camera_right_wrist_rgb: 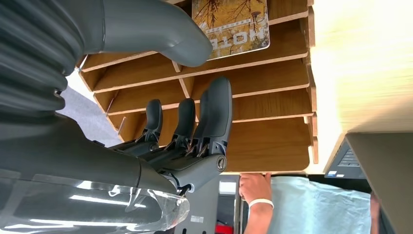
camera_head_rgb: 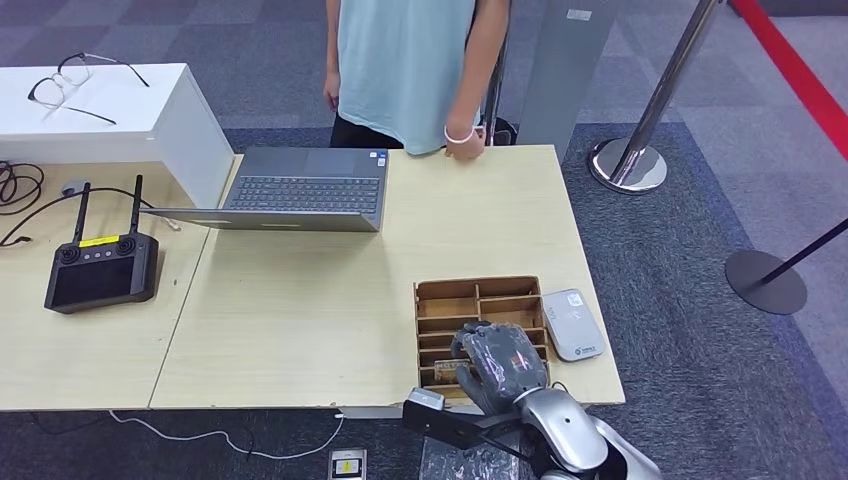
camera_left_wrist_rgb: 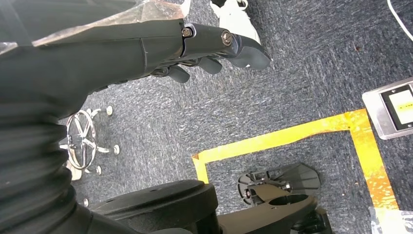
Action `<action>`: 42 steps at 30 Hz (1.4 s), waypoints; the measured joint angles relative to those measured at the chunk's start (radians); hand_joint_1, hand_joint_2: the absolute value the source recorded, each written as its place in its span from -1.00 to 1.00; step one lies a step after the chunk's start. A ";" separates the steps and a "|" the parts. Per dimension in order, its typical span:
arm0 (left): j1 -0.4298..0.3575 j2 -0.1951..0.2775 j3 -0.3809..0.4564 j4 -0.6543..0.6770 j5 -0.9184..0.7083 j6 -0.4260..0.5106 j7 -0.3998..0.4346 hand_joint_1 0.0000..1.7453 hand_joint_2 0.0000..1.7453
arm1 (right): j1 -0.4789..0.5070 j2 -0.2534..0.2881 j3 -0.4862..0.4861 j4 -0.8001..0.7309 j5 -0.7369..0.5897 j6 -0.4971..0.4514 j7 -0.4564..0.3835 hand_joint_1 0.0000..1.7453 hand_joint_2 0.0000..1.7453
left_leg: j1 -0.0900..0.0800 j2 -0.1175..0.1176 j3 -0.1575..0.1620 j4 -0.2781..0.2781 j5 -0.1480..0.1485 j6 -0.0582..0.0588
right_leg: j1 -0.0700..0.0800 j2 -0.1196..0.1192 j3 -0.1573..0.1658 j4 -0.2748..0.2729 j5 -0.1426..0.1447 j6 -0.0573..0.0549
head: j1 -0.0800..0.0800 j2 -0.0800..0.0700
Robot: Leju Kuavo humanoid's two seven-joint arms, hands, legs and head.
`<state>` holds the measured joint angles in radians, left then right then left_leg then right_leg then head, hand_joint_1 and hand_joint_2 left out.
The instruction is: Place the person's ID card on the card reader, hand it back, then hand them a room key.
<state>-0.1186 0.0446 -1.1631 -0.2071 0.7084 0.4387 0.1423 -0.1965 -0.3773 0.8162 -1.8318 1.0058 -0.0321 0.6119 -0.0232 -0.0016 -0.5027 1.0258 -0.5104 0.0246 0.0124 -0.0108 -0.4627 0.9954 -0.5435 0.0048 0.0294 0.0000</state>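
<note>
Right robot hand [camera_head_rgb: 500, 362] poised over the wooden divided tray [camera_head_rgb: 430, 300] at the bench's near right corner, fingers [camera_right_wrist_rgb: 214, 114] apart and empty, pointing into the slots. Room key card [camera_right_wrist_rgb: 233, 25], patterned and lettered, standing in the tray slot just beside the thumb [camera_right_wrist_rgb: 160, 34]; long axis along the slot. Right hand plainly the nearer. Left robot hand [camera_left_wrist_rgb: 214, 51] hanging low over the carpet, fingers loosely curled on nothing. White card reader [camera_head_rgb: 572, 324] touching the tray's right wall. Bench [camera_head_rgb: 300, 310] of pale wood; laptop [camera_head_rgb: 300, 188] at the far edge, person [camera_head_rgb: 410, 70] standing behind it.
</note>
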 joint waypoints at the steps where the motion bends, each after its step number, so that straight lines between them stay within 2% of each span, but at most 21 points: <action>1: 0.000 0.000 0.000 0.000 0.000 0.000 0.000 -1.00 1.00 | 0.000 0.000 0.000 0.001 -0.003 -0.001 0.000 0.12 1.00 | 0.000 0.000 0.000 0.000 0.000 0.000 | 0.000 0.000 0.000 0.000 0.000 0.000 | 0.000 0.000; 23: 0.000 0.000 0.000 0.000 -0.007 0.000 -0.002 -1.00 1.00 | 0.000 0.005 0.001 0.020 -0.021 -0.019 -0.009 0.08 1.00 | 0.000 0.000 0.000 0.000 0.000 0.000 | 0.000 0.000 0.000 0.000 0.000 0.000 | 0.000 0.000; 42: -0.001 0.000 0.000 0.000 -0.017 -0.009 0.001 -1.00 1.00 | -0.017 0.043 0.009 0.081 -0.031 -0.021 -0.032 0.11 1.00 | 0.000 0.000 0.000 0.000 0.000 0.000 | 0.000 0.000 0.000 0.000 0.000 0.000 | 0.000 0.000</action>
<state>-0.1191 0.0443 -1.1635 -0.2071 0.6913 0.4295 0.1431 -0.2135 -0.3340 0.8254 -1.7507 0.9752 -0.0529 0.5795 -0.0232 -0.0017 -0.5026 1.0258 -0.5104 0.0246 0.0125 -0.0108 -0.4623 0.9955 -0.5435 0.0048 0.0293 0.0000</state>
